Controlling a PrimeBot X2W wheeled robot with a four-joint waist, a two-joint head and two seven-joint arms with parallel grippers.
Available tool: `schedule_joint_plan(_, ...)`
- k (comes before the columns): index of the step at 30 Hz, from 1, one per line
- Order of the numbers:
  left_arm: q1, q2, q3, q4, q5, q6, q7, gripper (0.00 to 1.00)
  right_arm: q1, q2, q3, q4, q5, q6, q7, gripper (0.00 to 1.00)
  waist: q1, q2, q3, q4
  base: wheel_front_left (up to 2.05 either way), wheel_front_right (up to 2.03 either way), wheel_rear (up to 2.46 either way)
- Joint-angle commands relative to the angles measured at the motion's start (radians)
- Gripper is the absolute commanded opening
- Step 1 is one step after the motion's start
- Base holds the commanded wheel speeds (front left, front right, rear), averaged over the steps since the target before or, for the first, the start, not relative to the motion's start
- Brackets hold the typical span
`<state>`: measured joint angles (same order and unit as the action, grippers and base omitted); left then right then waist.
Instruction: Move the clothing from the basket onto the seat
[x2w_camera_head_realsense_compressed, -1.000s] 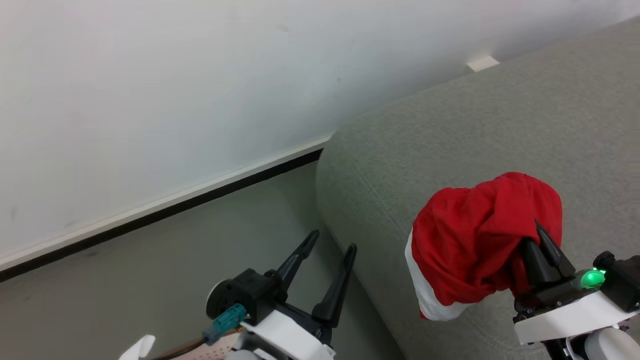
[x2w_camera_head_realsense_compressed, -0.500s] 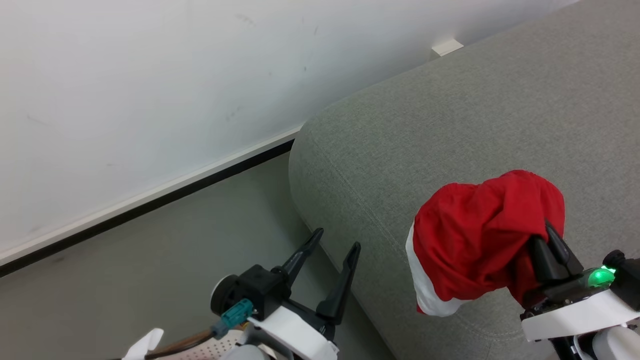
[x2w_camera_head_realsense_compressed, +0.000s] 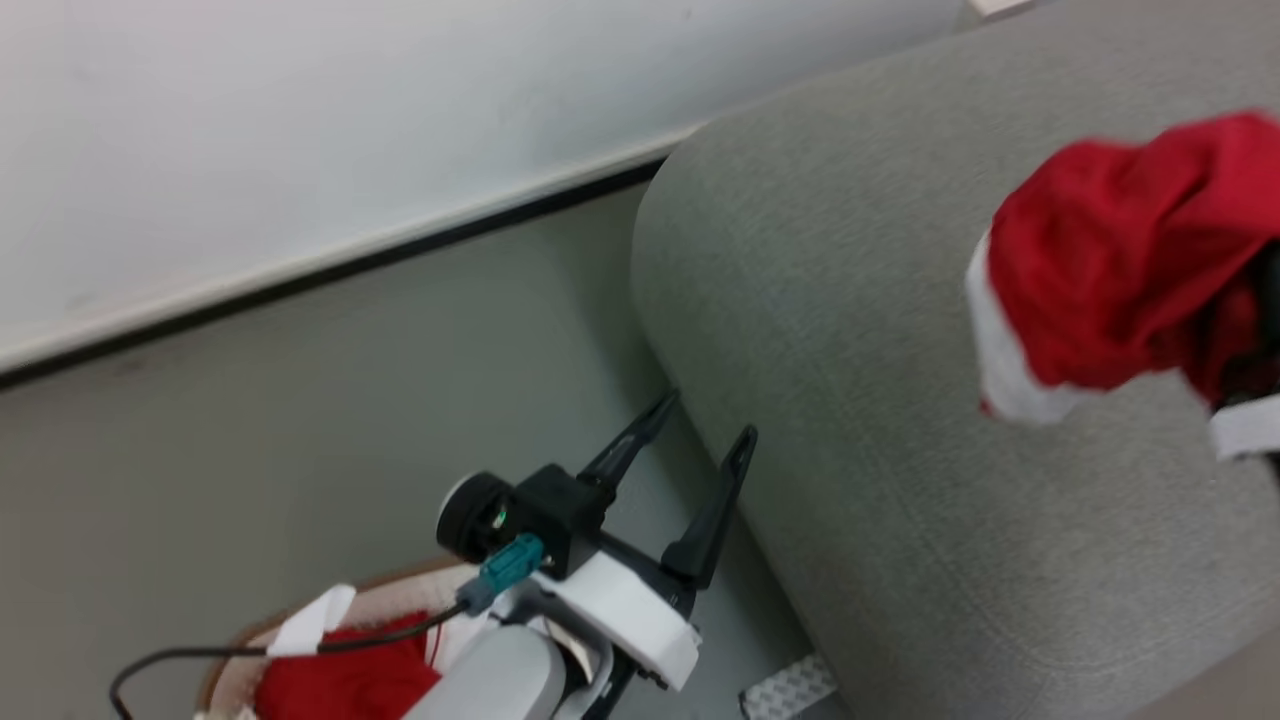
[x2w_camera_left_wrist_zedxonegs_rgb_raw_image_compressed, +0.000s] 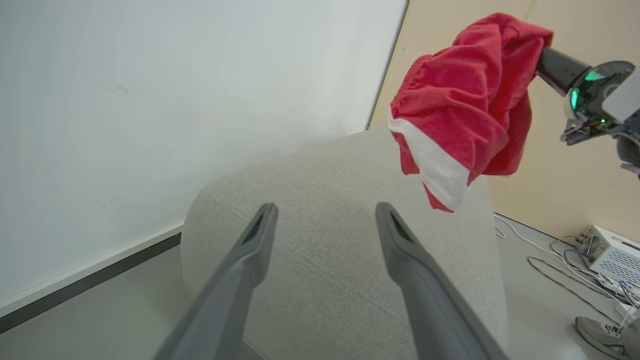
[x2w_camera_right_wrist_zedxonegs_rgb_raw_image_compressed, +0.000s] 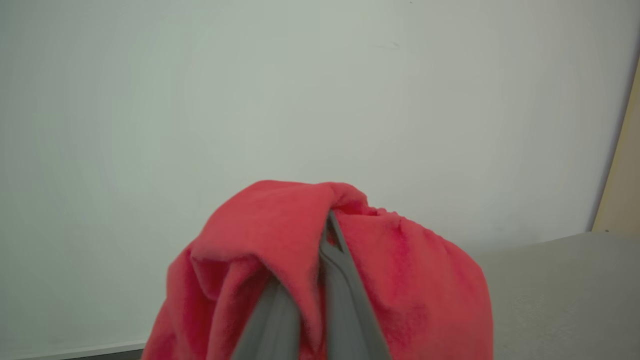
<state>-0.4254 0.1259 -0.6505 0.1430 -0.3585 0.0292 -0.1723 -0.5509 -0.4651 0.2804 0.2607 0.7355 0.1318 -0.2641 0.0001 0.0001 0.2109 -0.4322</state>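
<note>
Carrying the red garment (x2w_camera_left_wrist_zedxonegs_rgb_raw_image_compressed: 460, 95), sofa (x2w_camera_head_realsense_compressed: 850, 350) under the hand
The right hand (x2w_camera_right_wrist_zedxonegs_rgb_raw_image_compressed: 327, 235) is pinched shut on it; the left hand (x2w_camera_left_wrist_zedxonegs_rgb_raw_image_compressed: 325, 207) gapes empty. Cloth hooding the fingers (x2w_camera_right_wrist_zedxonegs_rgb_raw_image_compressed: 345, 300) may snag at release.

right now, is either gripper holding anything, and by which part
The right gripper holds the soft red fabric garment with a white panel, its fingers pinching a bunched red fold. The left gripper is open, empty.

A bare test room dressed as a living corner: a grey sofa (x2w_camera_head_realsense_compressed: 900, 400) stands by a plain white wall (x2w_camera_head_realsense_compressed: 300, 120) with a dark skirting strip (x2w_camera_left_wrist_zedxonegs_rgb_raw_image_compressed: 90, 284), on a smooth grey floor (x2w_camera_head_realsense_compressed: 300, 430). Past the sofa's far end, loose cables (x2w_camera_left_wrist_zedxonegs_rgb_raw_image_compressed: 550, 272) and a white vented electronics box (x2w_camera_left_wrist_zedxonegs_rgb_raw_image_compressed: 607, 252) lie on the floor before a beige wall (x2w_camera_left_wrist_zedxonegs_rgb_raw_image_compressed: 540, 200).
</note>
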Motion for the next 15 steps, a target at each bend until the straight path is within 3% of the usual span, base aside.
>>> schedule_joint_plan(1,-0.025,0.007,0.001,-0.006,0.023,0.005,0.008,1.0,-0.044,-0.016,-0.005,0.015,0.027,-0.002,0.0,0.0,-0.0001,-0.0001,0.078,0.052,0.0,0.0,0.0)
schedule_joint_plan(15,-0.185,-0.013,-0.025,-0.018,0.099,0.034,0.042,1.0,-0.4,-0.25,0.009,0.296,0.148,-0.002,0.0,0.0,-0.0001,-0.0001,0.344,0.215,0.0,0.0,0.0)
